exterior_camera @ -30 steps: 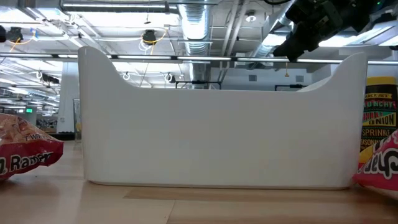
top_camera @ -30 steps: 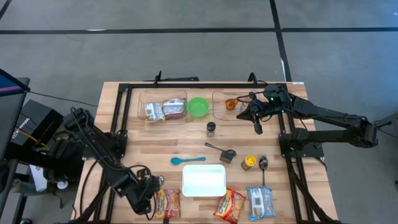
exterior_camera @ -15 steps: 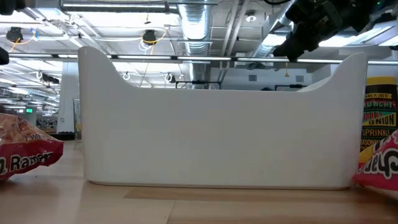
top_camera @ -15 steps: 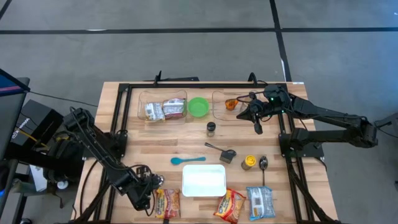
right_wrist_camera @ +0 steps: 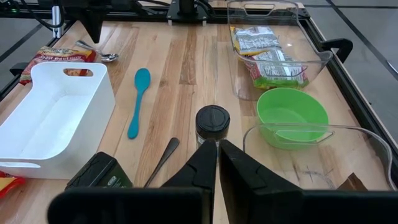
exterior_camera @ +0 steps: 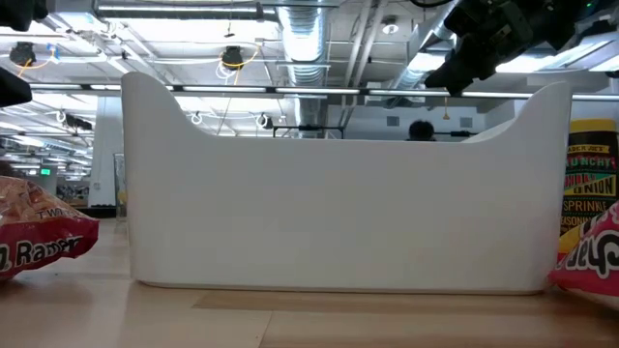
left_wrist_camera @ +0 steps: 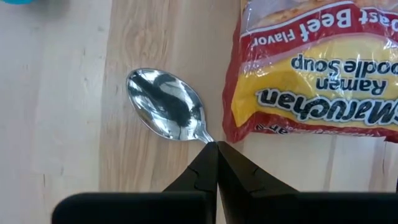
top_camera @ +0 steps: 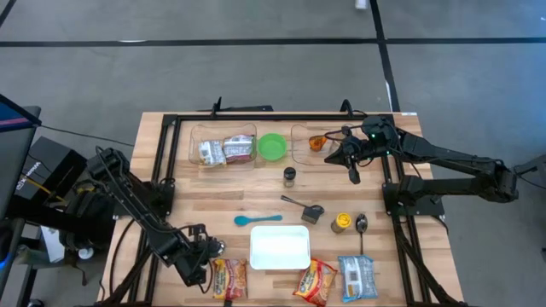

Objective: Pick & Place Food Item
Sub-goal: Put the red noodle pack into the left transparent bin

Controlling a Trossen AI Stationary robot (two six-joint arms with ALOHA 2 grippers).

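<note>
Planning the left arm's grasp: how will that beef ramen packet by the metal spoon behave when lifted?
The ramen packet is a crinkly film wrapper, so probably light and slippery. It lies flat, so rolling is unlikely. The left gripper is shut beside the spoon.

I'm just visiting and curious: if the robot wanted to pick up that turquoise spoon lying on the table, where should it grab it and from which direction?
Probably the slim handle, from straight above. The turquoise spoon lies flat on the wooden table with bare wood around it, so fingers can straddle the narrow handle crosswise. The bowl end is wider and rounded, likelier to slip.
</note>
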